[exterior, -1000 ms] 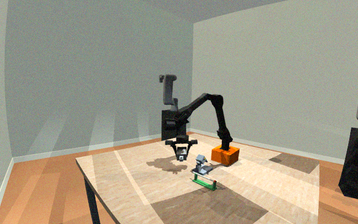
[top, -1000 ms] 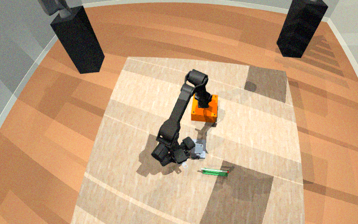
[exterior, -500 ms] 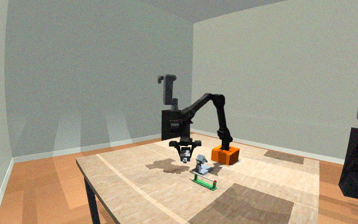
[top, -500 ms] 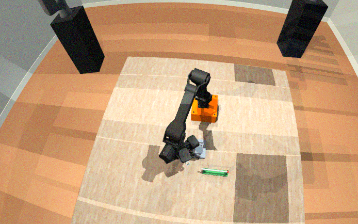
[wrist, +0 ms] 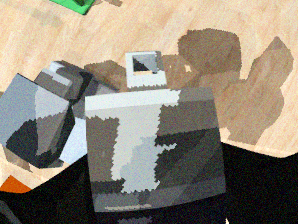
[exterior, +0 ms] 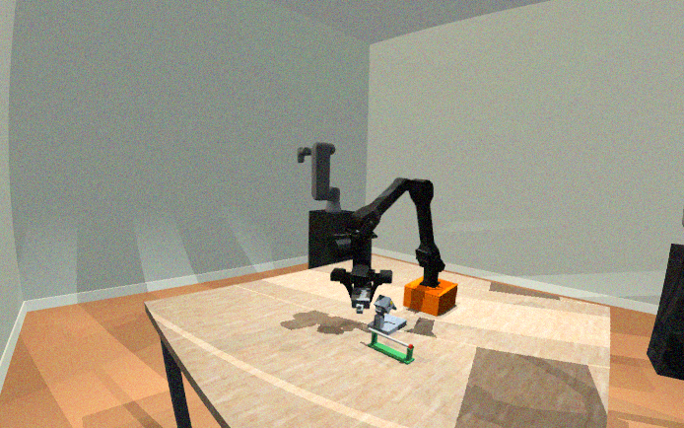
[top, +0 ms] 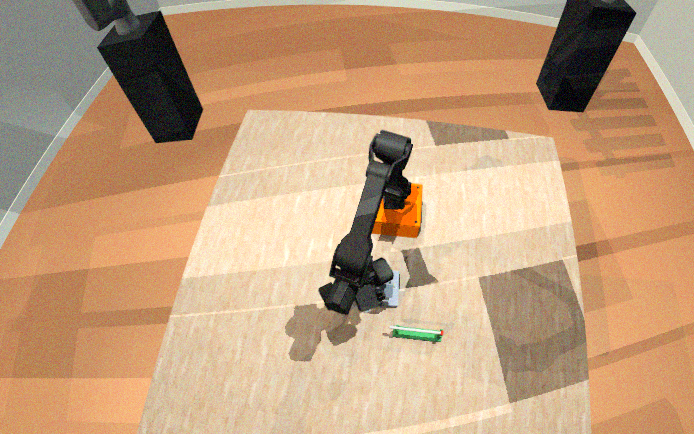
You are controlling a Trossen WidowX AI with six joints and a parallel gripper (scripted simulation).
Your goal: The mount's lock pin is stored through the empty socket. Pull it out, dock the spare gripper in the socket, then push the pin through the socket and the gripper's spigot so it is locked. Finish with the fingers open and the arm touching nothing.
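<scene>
Bench (exterior: 259, 367) first, with the mount (exterior: 383, 314) as landmark. Just left of the mount: end effector (exterior: 359, 304) closed tight on the spare gripper (wrist: 153, 156). Go slow, line the spigot (wrist: 145, 70) with the socket. In front of the mount: pin (top: 416, 329).

One arm (exterior: 387, 199), one orange base (exterior: 443, 303), one mount (exterior: 384, 314), one green tray (exterior: 390, 350), two black pedestals (top: 150, 80)

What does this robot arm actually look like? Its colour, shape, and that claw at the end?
The arm is matte black to dark grey, built from slim, boxy links with rounded joints, and stands on an orange block base. Its gripper is a wide, dark crossbar body with two short fingers. No cables or markings are visible.
</scene>
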